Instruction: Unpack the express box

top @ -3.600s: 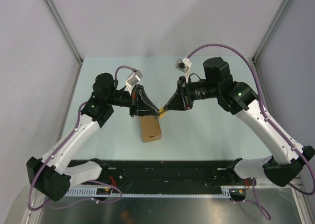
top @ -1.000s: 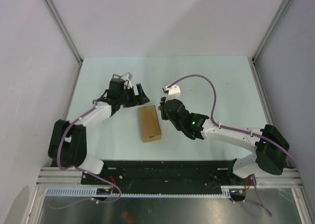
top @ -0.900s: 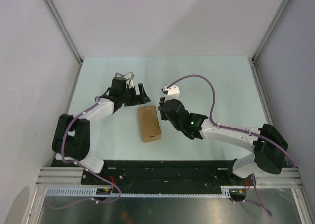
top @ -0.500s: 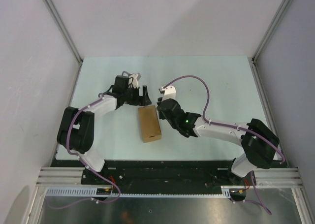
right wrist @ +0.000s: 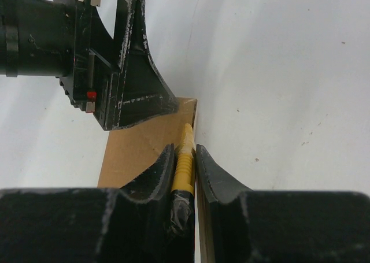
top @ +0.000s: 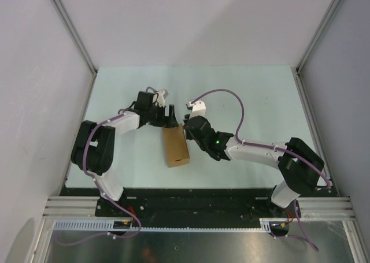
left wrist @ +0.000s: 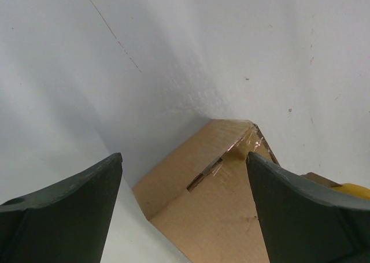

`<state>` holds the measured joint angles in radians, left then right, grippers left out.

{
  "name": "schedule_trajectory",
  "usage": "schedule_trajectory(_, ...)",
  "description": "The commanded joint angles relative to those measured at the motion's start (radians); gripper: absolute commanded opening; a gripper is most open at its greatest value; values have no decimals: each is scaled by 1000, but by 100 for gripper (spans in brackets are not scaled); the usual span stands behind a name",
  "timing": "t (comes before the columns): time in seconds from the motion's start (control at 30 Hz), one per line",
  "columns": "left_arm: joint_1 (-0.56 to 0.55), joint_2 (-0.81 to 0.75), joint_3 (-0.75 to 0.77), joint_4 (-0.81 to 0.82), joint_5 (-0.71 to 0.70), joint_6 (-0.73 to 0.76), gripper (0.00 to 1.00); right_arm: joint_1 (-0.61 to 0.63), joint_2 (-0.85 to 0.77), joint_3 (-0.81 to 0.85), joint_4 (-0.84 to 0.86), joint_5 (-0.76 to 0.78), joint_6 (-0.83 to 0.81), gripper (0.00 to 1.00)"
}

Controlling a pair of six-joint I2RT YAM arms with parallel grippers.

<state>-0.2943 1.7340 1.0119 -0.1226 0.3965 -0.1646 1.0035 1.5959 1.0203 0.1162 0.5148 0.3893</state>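
Observation:
The express box (top: 176, 147), an oblong brown carton, lies flat on the pale table with its taped far end facing my left gripper (top: 169, 117). The left wrist view shows that taped end (left wrist: 214, 199) between and just beyond the open left gripper (left wrist: 184, 156), whose fingers are not touching it. My right gripper (top: 188, 133) is low at the box's far right corner, shut on the yellow-and-black utility knife (right wrist: 185, 159). The knife's tip rests along the box's right top edge (right wrist: 139, 153). One left finger (right wrist: 136, 95) stands just past the knife tip.
White walls and metal corner posts (top: 72, 34) enclose the pale green table (top: 254, 101). A black rail (top: 191, 199) with the arm bases runs along the near edge. The right arm's purple cable (top: 231, 101) loops above the table behind the gripper.
Both arms have come down from their raised pose. Over the last second the left gripper slid right to the box's far end, and the right gripper edged left to the box's corner with the knife.

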Motion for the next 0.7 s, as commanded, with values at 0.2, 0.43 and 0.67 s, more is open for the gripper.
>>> schedule_trajectory(0.2, -11, 6, 1, -12, -13, 14, 92, -16, 42, 11, 94, 17, 6, 0)
schedule_trajectory(0.43, -14, 32, 8, -37, -15, 11, 82, -19, 56, 11, 112, 24, -1, 0)
schedule_trajectory(0.67, -22, 47, 19, -54, -27, 11, 80, -20, 72, 12, 120, 13, -3, 0)
